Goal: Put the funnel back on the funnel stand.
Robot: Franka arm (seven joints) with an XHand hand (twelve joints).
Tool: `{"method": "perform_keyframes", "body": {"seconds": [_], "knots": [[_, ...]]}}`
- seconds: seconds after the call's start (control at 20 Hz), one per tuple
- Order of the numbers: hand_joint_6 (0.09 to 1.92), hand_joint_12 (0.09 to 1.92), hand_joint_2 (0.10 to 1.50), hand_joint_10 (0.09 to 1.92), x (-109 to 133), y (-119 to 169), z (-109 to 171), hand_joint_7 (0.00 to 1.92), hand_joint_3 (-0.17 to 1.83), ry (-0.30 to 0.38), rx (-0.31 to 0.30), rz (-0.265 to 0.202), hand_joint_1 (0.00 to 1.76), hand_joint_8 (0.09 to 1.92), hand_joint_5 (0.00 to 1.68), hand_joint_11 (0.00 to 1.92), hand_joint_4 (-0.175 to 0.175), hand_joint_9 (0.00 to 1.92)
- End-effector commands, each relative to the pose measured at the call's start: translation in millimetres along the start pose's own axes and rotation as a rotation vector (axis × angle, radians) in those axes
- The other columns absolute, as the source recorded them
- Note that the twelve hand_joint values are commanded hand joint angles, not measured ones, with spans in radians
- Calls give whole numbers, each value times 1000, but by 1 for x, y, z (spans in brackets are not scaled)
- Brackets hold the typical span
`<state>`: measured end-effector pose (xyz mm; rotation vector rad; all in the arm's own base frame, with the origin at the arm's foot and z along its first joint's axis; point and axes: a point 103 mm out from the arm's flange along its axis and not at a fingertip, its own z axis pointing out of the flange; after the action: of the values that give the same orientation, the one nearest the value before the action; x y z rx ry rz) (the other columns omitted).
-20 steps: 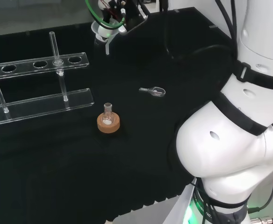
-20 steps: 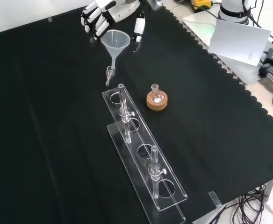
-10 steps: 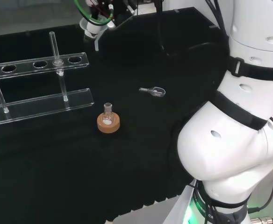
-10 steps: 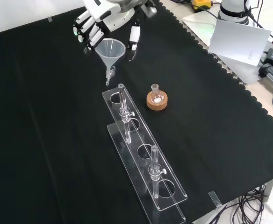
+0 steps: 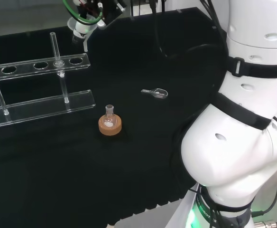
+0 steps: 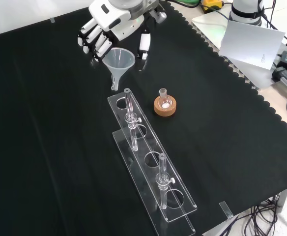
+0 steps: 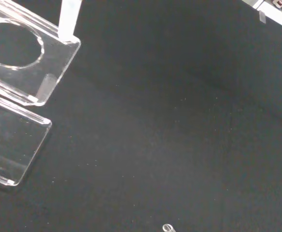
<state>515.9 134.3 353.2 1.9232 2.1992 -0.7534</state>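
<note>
Now hand (image 6: pixel 115 22) carrying funnel (image 6: pixel 119 61), nearer funnel stand (image 6: pixel 151 164)

One clear funnel (image 6: pixel 119 60). One clear plastic rack (image 6: pixel 151 167) with four round holes in top shelf and two upright posts. One small flask (image 6: pixel 163 96), standing in one cork ring (image 6: pixel 164 106). One small clear scoop-like piece (image 5: pixel 155 92) lying flat on cloth; kind hard to tell. One robot hand (image 6: pixel 111 19). One white robot arm (image 5: pixel 245 133). One table under black cloth (image 6: pixel 50 147). One white sheet (image 6: pixel 249 42) beyond cloth edge.
</note>
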Motion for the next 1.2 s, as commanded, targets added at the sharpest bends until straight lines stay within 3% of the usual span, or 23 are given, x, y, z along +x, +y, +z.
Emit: {"method": "perform_keyframes", "body": {"seconds": [0.05,0.45,0.85,1.2], "knots": [[87,1024,801,694,13,1,-5,879,23,-4,-5,-27,636,510,689,0,-8,330],[87,1028,802,692,28,10,-1,881,24,-23,12,-38,635,507,690,0,-8,331],[87,1031,803,691,27,24,4,883,25,-34,37,-29,635,504,691,0,-8,333],[87,1032,805,689,32,29,7,884,26,-33,42,-49,635,502,691,0,-8,334]]}}
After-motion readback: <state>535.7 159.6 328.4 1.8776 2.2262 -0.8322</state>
